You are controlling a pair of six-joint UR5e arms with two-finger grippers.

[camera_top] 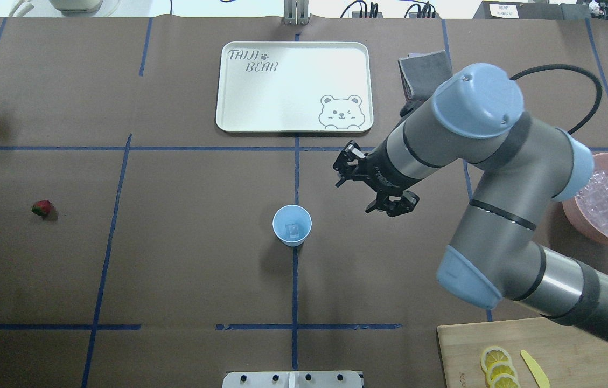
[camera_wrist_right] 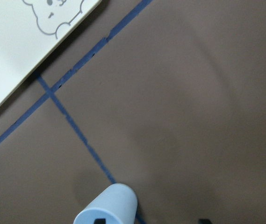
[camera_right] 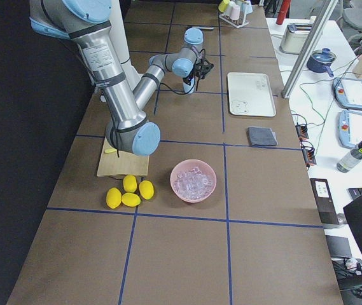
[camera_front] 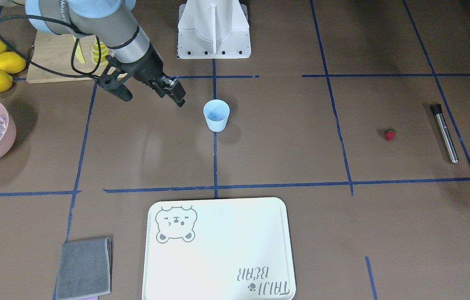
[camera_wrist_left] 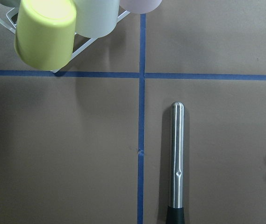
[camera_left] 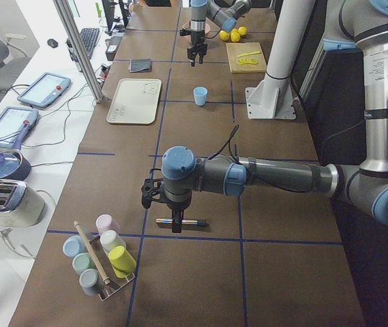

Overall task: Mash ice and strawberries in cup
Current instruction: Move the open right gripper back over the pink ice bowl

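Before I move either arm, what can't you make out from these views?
Left hand: shows only in the left view, small; open or shut, cannot tell.
Cup: the overhead view shows something pale inside; what it is and how many pieces is too small to tell.
Steel muddler: its black end is cut off by the left wrist view's bottom edge.
Strawberry: only a sliver at that view's right edge.

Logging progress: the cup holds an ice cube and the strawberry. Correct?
Not quite. The cup holds an ice cube, but the strawberry is not in it. It lies on the table, far off toward the robot's left, as the overhead exterior view shows.
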